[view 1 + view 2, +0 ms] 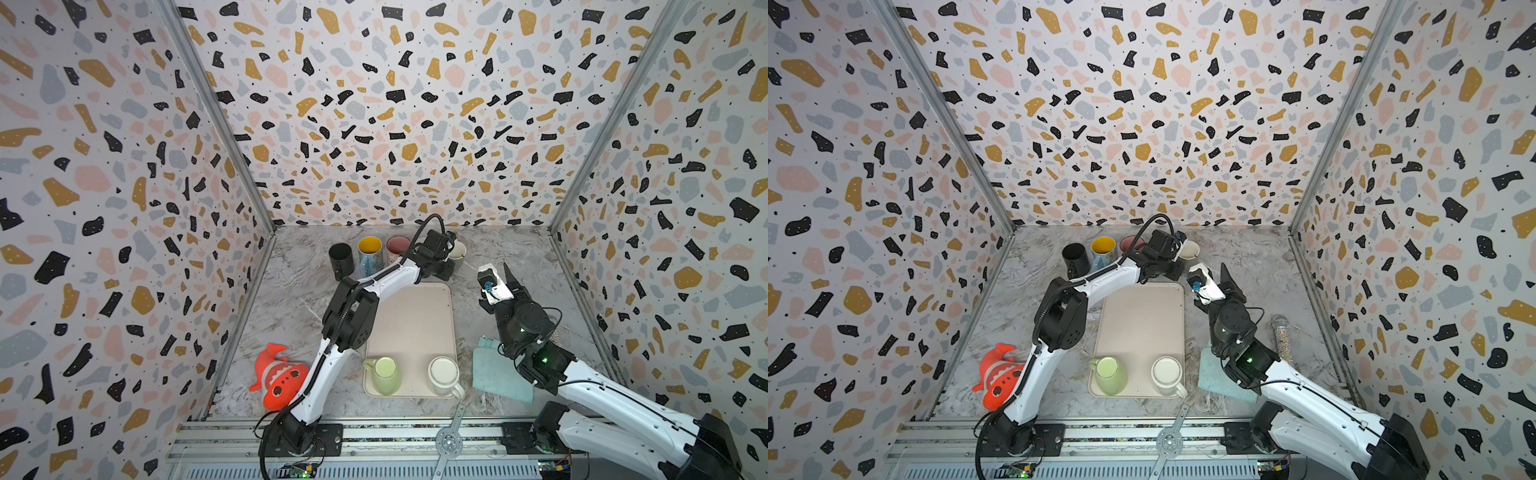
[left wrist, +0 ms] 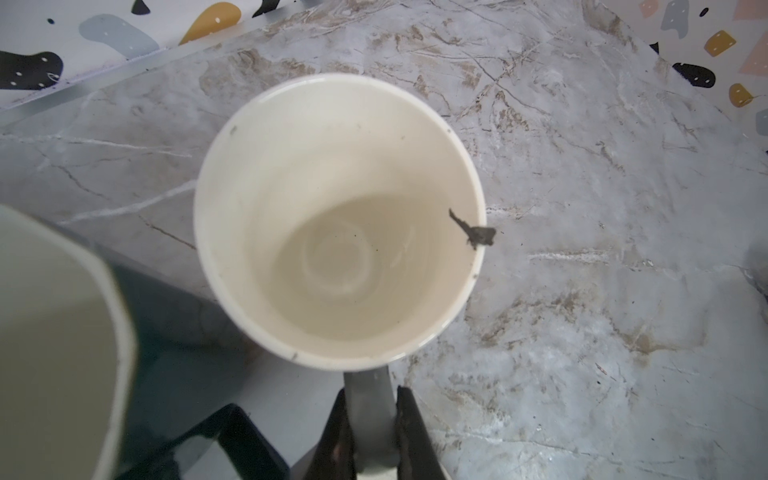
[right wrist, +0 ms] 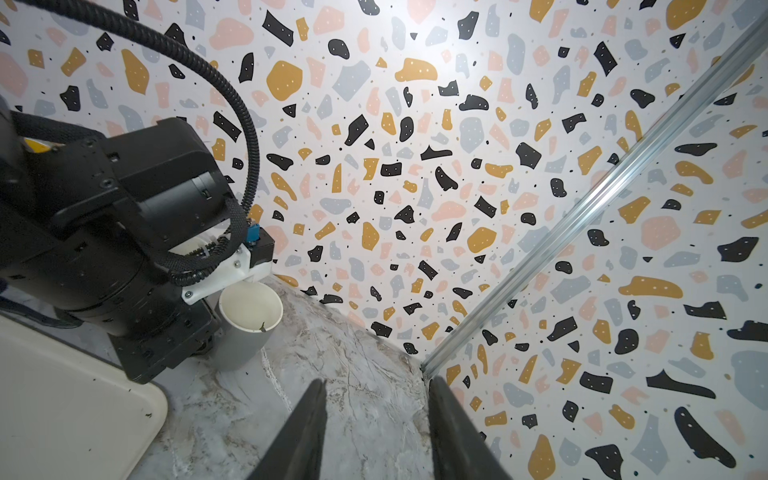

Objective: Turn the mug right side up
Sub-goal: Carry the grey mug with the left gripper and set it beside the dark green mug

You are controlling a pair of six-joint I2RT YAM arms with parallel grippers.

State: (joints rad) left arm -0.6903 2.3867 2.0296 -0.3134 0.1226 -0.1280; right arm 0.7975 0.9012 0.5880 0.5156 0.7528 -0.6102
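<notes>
The marble counter (image 1: 291, 299) fills the floor of the booth. The left arm (image 1: 353, 311) reaches across it to the far side; the right arm (image 1: 582, 378) is raised on the right, its jaws parted with nothing between them and well apart from any mug. A beige tray (image 1: 415, 324) lies in the middle. A teal cloth (image 1: 494, 374) lies just right of the tray, and an orange toy fish (image 1: 278, 374) lies at near left. On the tray's near edge a green mug (image 1: 384, 376) and a white mug (image 1: 444, 374) appear to stand bottom up. In the far row a black mug (image 1: 340, 257), a yellow-lined mug (image 1: 370, 251) and a pink mug (image 1: 397, 245) stand open end up. At the right end of that row the grey mug (image 2: 332, 166) is upright on the counter, cream inside showing, and the left arm's jaws are clamped on its handle (image 2: 368, 411). A dark fleck (image 2: 473, 232) sits on its rim.
</notes>
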